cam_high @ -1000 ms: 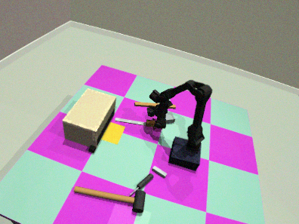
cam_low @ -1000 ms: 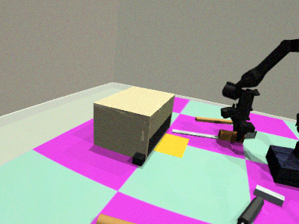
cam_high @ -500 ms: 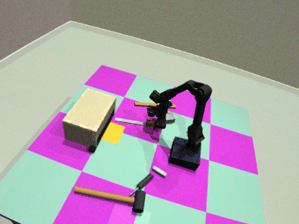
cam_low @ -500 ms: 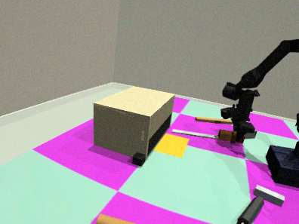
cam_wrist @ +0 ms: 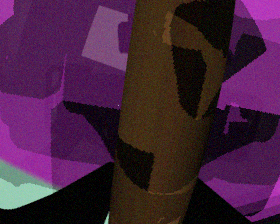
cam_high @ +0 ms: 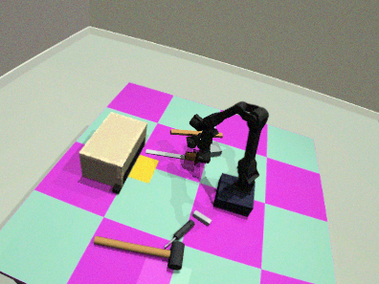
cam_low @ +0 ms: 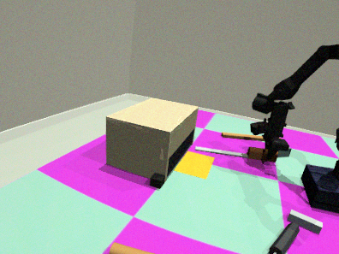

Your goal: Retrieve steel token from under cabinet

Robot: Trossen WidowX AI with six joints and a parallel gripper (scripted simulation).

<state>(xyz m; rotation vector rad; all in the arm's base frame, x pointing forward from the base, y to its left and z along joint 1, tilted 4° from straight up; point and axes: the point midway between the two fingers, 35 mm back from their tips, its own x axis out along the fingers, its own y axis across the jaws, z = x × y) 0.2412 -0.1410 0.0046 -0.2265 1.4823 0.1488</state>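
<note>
The cream cabinet (cam_high: 113, 135) (cam_low: 137, 146) stands at the left with a dark gap along the bottom of its front. The yellow marked area (cam_high: 144, 169) (cam_low: 194, 165) lies before it. The steel token cannot be made out in any view. My gripper (cam_high: 195, 158) (cam_low: 270, 155) (cam_wrist: 150, 177) is low, right of the marked area, and shut on the brown handle of the long tool. The tool's pale metal shaft (cam_high: 164, 154) (cam_low: 220, 151) points toward the cabinet, its tip short of the front. Whether the tool touches the table is unclear.
A wooden-handled tool (cam_high: 181, 132) (cam_low: 234, 135) lies behind my gripper. A small black block (cam_high: 117, 188) (cam_low: 157, 180) sits at the cabinet's near corner. A white block (cam_high: 202, 217) (cam_low: 305, 221), a dark-handled screwdriver (cam_high: 184, 229) (cam_low: 284, 239) and a black-headed mallet (cam_high: 176, 254) lie nearer the front.
</note>
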